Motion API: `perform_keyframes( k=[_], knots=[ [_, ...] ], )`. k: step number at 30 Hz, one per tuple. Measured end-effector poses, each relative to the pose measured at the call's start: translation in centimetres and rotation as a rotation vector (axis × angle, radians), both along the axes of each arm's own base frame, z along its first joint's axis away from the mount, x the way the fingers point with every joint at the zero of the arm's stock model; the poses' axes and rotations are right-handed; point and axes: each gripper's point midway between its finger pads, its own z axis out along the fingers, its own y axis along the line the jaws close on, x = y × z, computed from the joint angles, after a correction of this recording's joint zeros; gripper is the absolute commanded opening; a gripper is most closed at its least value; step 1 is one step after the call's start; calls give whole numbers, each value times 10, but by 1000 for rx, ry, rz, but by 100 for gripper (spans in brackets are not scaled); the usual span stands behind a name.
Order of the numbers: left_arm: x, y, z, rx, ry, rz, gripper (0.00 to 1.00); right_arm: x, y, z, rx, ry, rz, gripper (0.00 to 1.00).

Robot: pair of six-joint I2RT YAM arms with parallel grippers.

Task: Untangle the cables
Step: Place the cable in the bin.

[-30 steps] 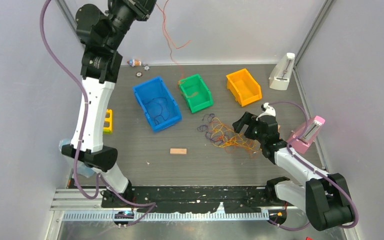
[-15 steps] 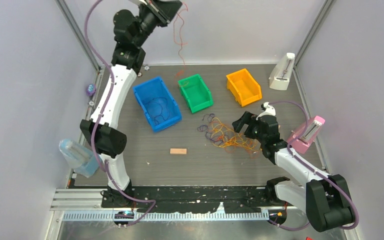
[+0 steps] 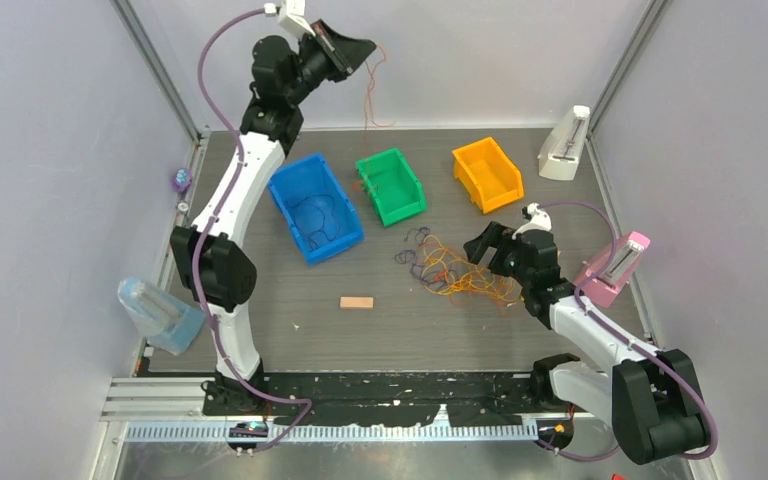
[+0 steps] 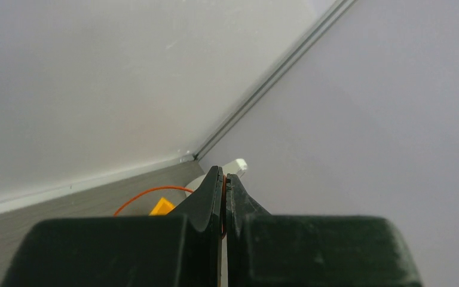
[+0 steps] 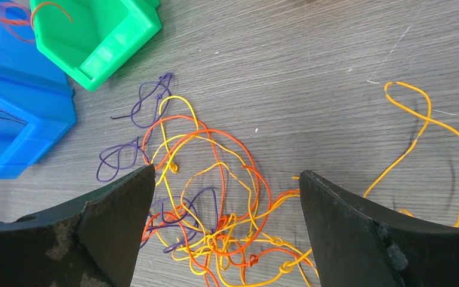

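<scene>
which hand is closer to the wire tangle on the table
Right. The right hand hangs open over the tangle; the left hand is raised far behind it, pinching one orange strand.

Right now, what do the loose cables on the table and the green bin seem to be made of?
The cables: probably thin wire in matte coloured plastic insulation; they hold springy loops and kinks. The green bin: likely moulded plastic, slightly glossy; uniform colour, soft highlights on its smooth walls.

The left gripper (image 3: 371, 46), clamped on an orange cable (image 3: 365, 100), swings right and lower, nearing the green bin (image 3: 407, 206).
</scene>
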Motion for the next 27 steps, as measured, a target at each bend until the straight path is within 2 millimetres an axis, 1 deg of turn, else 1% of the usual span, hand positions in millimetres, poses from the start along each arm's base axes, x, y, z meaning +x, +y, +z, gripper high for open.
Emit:
perform_keyframes(
  k=[3, 6, 9, 11, 13, 14, 15, 17, 19, 22, 25, 27],
  knots=[
    [-11, 0, 39, -14, -84, -5, 0, 0, 0, 1, 2, -2, 2, 95],
    [-29, -2, 82, -35, -186, -13, 0, 0, 1, 1, 2, -4, 2, 95],
    [-45, -6, 109, -56, -244, -29, 0, 0, 1, 1, 3, -3, 5, 95],
    [-51, -9, 121, -68, -272, -38, 0, 0, 1, 1, 4, -3, 7, 95],
    [-53, -13, 123, -73, -279, -51, 0, 0, 2, 1, 5, -3, 9, 95],
    [-52, -14, 120, -73, -274, -56, 0, 0, 2, 1, 6, -3, 10, 95],
    [-48, -17, 114, -70, -263, -59, 0, 0, 2, 1, 6, -3, 11, 95],
    [-37, -20, 94, -58, -225, -59, 0, 0, 2, 1, 7, -2, 12, 95],
    [-23, -24, 59, -33, -155, -57, 0, 0, 2, 1, 7, -2, 12, 95],
    [-4, -29, -9, 25, -29, -41, 0, 0, 2, 1, 7, -2, 12, 95],
    [7, -26, -73, 92, 92, -16, 0, 0, 2, 1, 7, -2, 12, 95],
    [10, -22, -102, 133, 148, 1, 0, 0, 2, 1, 6, -2, 12, 95]
  ],
)
